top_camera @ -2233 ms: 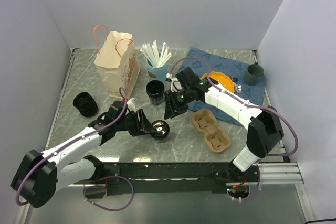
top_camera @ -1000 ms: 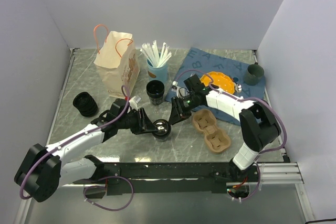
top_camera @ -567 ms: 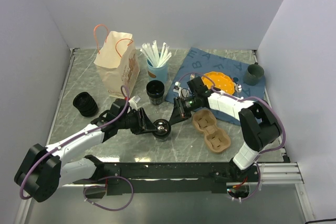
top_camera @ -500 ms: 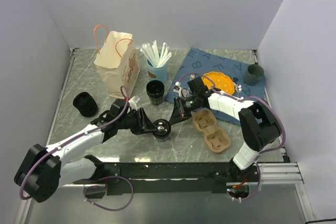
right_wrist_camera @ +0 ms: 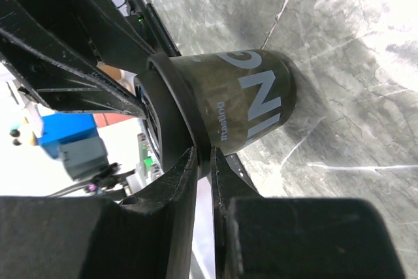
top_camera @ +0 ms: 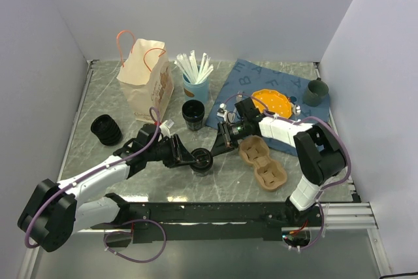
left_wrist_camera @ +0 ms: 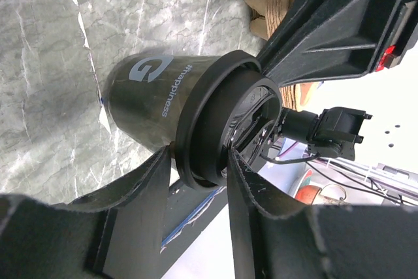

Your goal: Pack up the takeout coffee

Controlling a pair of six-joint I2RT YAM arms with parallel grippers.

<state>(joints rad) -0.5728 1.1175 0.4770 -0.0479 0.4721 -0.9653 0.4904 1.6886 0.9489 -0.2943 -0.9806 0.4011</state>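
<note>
**Both grippers now on the takeout coffee's lid**

The takeout coffee (top_camera: 201, 160) stands upright on the marble-patterned table (top_camera: 228, 178), towards the front edge. The lidless black cup (top_camera: 193, 114) is behind it and the pulp cup carrier (top_camera: 262, 161) is to its right. From what I can see, it has not shifted over the last two seconds.

My left gripper (left_wrist_camera: 199, 168) holds it as before. The jaws are partway apart, with one finger on each side of the black lid (left_wrist_camera: 222, 129).

The change is on the right. Two seconds ago the right gripper (right_wrist_camera: 203, 161) hung near the lidless cup, clear of the coffee. A second ago it had come in close with its jaws wider. Now the jaws are narrow, and the right wrist view shows the tips pinched on the lid's rim, opposite the left fingers. It looks like a real clamp, though black rim against black fingers makes the contact hard to confirm.

The paper bag (top_camera: 145, 83) and the light-blue straw cup (top_camera: 196, 88) stand at the back where they were.
</note>
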